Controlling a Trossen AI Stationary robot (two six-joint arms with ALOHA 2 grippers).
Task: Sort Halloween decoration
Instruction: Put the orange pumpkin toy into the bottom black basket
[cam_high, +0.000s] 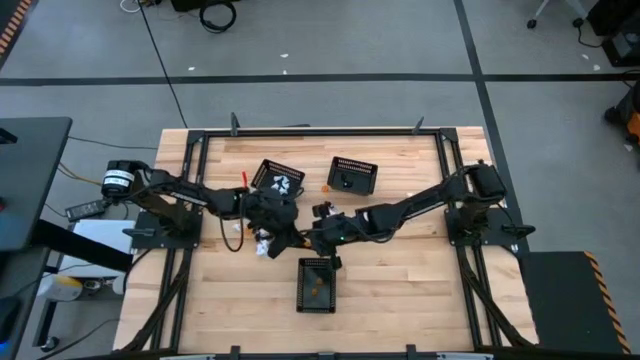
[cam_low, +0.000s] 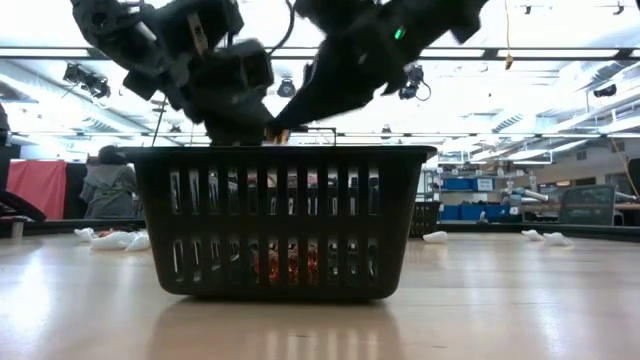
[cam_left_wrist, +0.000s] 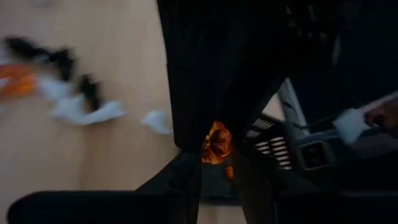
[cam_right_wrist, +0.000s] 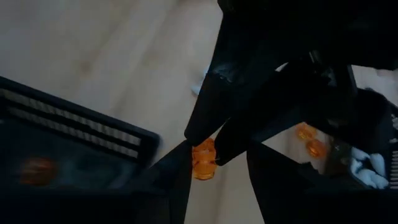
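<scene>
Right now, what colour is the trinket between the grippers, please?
Orange trinket, clearest in the right wrist view.

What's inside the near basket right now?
The near basket holds orange trinkets on its floor, also glowing through the slats in the low view. The count is unclear; the mesh walls hide the rest.

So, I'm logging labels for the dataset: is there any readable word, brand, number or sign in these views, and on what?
None can be read.
Baskets: no label shows.
Orange trinket: no print shows.
White tag beside a person's hand: blurred, no text legible.
Room behind the table: signs too small to read.
</scene>
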